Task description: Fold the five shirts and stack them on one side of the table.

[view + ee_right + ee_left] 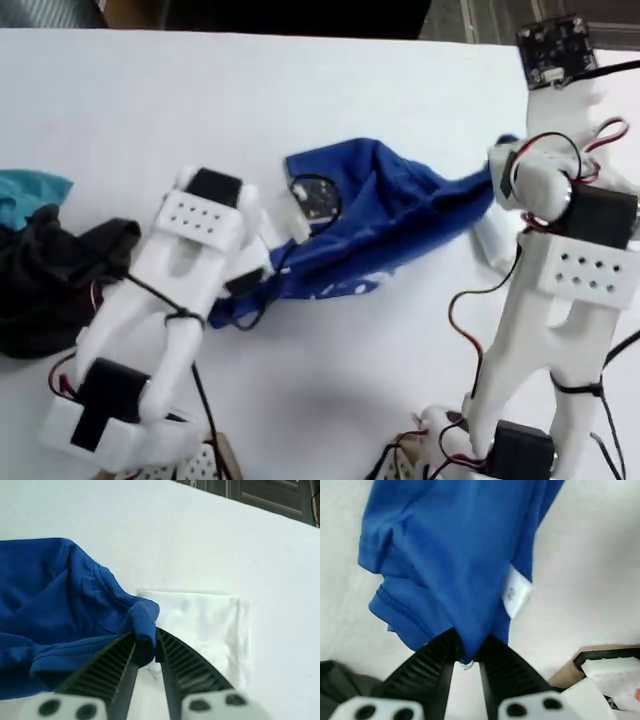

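A blue shirt [375,225] hangs stretched between my two grippers above the white table [330,90]. My left gripper [467,652] is shut on one end of it, beside a white label [516,596]; in the high view this gripper [265,262] is left of centre. My right gripper [145,645] is shut on a bunched fold at the other end and sits at the right in the high view [490,192]. A folded white shirt [200,625] lies flat on the table under the right gripper.
A crumpled black shirt [50,285] and a teal shirt [30,190] lie piled at the table's left edge. Dark cloth [340,687] and a cardboard piece with a black frame [605,662] show near the left arm's base.
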Controlling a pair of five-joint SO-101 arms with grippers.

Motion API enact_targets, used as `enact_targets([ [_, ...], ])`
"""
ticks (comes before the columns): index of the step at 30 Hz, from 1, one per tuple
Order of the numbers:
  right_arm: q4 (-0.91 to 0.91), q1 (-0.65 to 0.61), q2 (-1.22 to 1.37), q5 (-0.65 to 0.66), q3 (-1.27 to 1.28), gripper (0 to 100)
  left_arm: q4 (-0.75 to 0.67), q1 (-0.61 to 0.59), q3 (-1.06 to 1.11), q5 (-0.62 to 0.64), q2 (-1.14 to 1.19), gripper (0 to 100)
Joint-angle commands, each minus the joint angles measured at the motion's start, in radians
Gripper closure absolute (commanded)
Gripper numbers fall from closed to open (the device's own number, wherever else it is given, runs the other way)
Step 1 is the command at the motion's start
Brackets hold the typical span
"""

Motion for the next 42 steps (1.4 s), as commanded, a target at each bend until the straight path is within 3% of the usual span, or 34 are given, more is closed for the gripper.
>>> enact_targets([
  [1,-0.044,-0.004,-0.039,-0.002,0.032,97.8,-0.009,-0.002,0.001,-0.006,0.002,97],
  [4,-0.044,-0.007,-0.039,-0.002,0.032,97.8,-0.014,0.002,-0.002,0.028,0.002,95],
  [10,-0.044,-0.005,-0.039,-0.002,0.032,97.8,-0.052,0.006,-0.015,0.084,0.008,81],
  [22,-0.044,-0.007,-0.039,-0.002,0.032,97.8,-0.055,0.011,-0.028,0.083,0.009,81],
  [31,-0.044,-0.004,-0.039,-0.002,0.032,97.8,-0.089,0.184,-0.025,0.123,0.011,81],
  [42,-0.044,-0.002,-0.039,-0.002,0.032,97.8,-0.083,0.196,-0.030,0.126,0.002,81],
])
